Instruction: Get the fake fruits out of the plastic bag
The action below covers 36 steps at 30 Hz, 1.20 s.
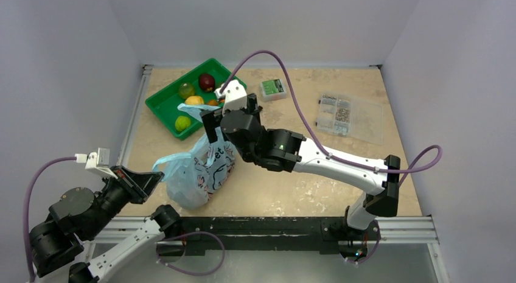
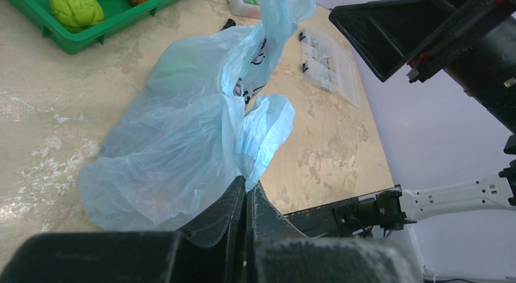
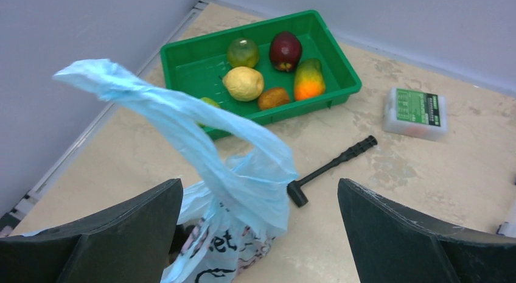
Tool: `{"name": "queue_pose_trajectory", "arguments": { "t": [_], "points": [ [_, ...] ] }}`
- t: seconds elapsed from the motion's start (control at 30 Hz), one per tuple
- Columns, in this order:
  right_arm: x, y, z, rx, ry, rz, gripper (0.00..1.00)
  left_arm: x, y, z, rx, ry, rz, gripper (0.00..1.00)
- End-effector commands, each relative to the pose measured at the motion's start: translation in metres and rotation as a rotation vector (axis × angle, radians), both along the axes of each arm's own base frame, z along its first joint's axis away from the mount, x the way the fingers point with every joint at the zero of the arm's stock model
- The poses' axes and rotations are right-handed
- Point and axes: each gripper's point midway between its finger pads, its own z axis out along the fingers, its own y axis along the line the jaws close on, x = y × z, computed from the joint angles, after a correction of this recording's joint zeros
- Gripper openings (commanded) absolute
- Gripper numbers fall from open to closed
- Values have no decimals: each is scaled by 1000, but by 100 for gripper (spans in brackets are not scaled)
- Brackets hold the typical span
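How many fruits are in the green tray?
6: green ball, red apple at the far end; mango, lemon, brown fruit midway; green one near, half hidden behind the bag. Others may hide.

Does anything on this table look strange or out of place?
A small black hammer-shaped tool lies loose on the tan table beside the crumpled light-blue plastic bag, near the green rectangular tray; it matches nothing nearby.

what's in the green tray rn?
In the green tray: a round green fruit, a dark red one, a yellow one, a small brown-orange one, a green-orange one. Another green fruit is half hidden behind the bag handle; that corner's covered.
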Motion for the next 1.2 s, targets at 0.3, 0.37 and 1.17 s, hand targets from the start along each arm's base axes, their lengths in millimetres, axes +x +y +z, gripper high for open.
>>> {"name": "queue_pose_trajectory", "arguments": {
  "t": [0.3, 0.37, 1.17],
  "points": [
    [-26, 47, -4, -63, -160, 1, 99, 0, 0, 10, -40, -6, 10, 0],
    [-19, 50, -8, -90, -185, -30, 99, 1, -2, 10, -42, -2, 6, 0],
    [15, 62, 14, 54, -192, 185, 0, 6, -6, 1, -17, 30, 15, 0]
  ]
}}
